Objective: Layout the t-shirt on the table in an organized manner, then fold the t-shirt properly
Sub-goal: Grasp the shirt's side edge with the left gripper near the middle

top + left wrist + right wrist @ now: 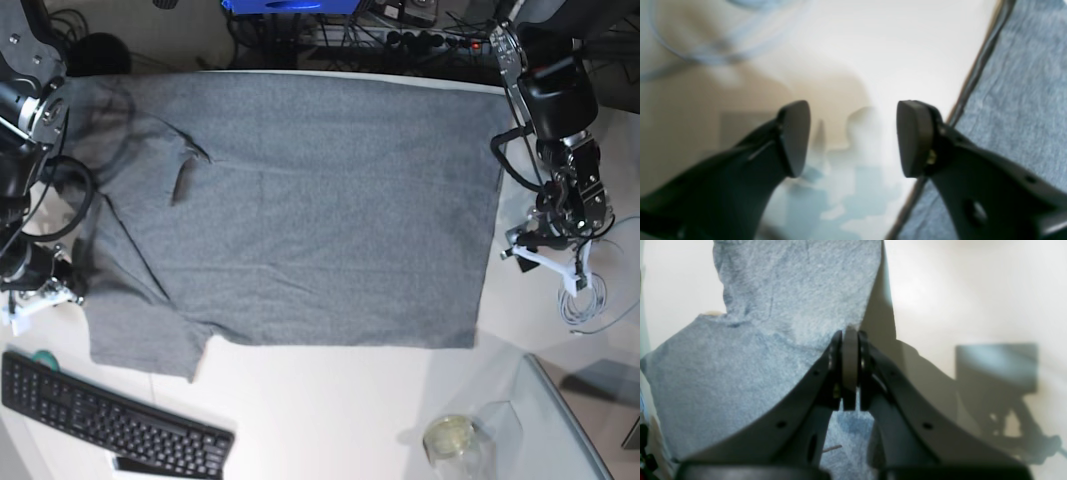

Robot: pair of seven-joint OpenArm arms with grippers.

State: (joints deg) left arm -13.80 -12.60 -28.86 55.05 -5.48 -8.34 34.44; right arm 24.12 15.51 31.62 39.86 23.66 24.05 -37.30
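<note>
Item: t-shirt [300, 210], heather-grey, short-sleeved. Location: spread over the white bench [330, 410], covering most of its upper and middle surface in the base view, hem toward that view's right, sleeves and neck toward its left. Condition: body lies flat and broadly smooth; a small crease sits near the upper left; the near sleeve at lower left is bunched and turned, and the left edge is rumpled where it meets the arm.

Progress, as judged: laying-out largely done on the hem side, unfinished on the sleeve side. No fold is made yet; the whole folding stage remains.

Left pincer [853, 140]: jaws apart, nothing between them, hanging over bare bench just beside the shirt's hem edge, cloth showing only at the right of its wrist view.

Right pincer [850, 373]: jaws pressed together; a pale strip shows between the pads and grey cloth lies directly behind and below them. It appears clamped on a fold of the shirt at the sleeve side, though the blur leaves this short of certain.

Containers: one small clear jar [450, 438] on the bench near the lower right, well apart from the shirt, holding something pale yellowish; contents otherwise too small to tell.

Also present: black keyboard [110, 415] at lower left, near the bunched sleeve but not touching it.
</note>
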